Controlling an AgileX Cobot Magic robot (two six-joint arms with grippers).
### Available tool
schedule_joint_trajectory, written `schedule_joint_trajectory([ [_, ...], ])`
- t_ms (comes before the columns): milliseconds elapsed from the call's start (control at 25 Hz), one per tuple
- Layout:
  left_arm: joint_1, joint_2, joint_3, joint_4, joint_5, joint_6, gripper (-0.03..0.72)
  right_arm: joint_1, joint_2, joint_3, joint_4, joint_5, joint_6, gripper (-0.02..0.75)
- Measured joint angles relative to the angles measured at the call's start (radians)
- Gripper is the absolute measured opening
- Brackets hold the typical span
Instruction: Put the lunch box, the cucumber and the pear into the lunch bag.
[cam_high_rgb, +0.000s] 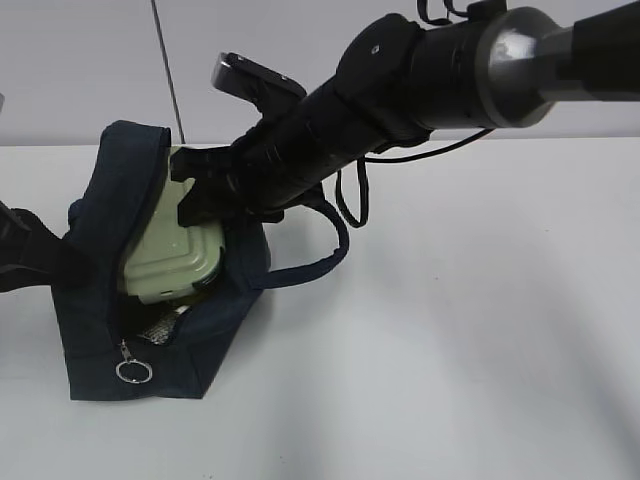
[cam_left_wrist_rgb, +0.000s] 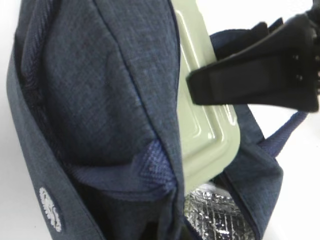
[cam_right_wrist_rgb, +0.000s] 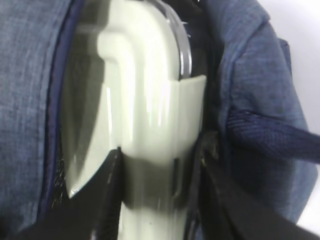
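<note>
1. Near the table's (cam_high_rgb: 450, 330) left edge, the lunch bag (cam_high_rgb: 100, 330) stands with its mouth open, and the lunch box (cam_high_rgb: 172, 262) sits partway inside, tipped on edge, its sage lid still showing above the fabric.
2. The right gripper (cam_high_rgb: 205, 190) is clamped on the lunch box; the right wrist view shows a dark finger on either side of the lid's clip end (cam_right_wrist_rgb: 150, 165).
3. To do this step well, I would push the box down into the bag until the lid clears the zipper edge, keeping it on edge so it does not catch on the silver lining (cam_left_wrist_rgb: 215, 215).
4. Let go only once the box rests on the bag's bottom, then draw back straight to avoid snagging the handle (cam_high_rgb: 310, 262).
5. The right arm reaches in from the upper right, slanting down across the table to the bag.
6. The left gripper is closed; judging from its view, it pinches the bag's near wall (cam_left_wrist_rgb: 110, 90), though its fingers are not visible.
7. Cucumber and pear are not visible.
</note>
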Motion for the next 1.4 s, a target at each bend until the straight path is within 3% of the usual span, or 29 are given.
schedule_joint_trajectory([
  [120,0.0,0.0,0.0,0.0,0.0,0.0,0.001,0.0,0.0,0.0,0.0,0.032,-0.029,0.295],
  [320,0.0,0.0,0.0,0.0,0.0,0.0,0.001,0.002,0.0,-0.005,0.005,0.081,-0.057,0.465],
  [440,0.0,0.0,0.0,0.0,-0.001,0.0,0.001,0.002,-0.002,-0.011,0.01,0.098,-0.066,0.51],
  [880,0.0,0.0,0.0,0.001,0.0,0.0,0.001,-0.017,-0.118,-0.039,-0.034,0.118,-0.093,0.524],
  [1280,0.0,0.0,0.0,0.003,-0.002,0.0,0.004,-0.025,-0.144,-0.038,-0.219,0.188,-0.055,0.515],
  [1400,0.0,0.0,0.0,0.003,-0.005,0.0,0.04,-0.025,-0.153,-0.038,-0.295,0.192,-0.029,0.494],
])
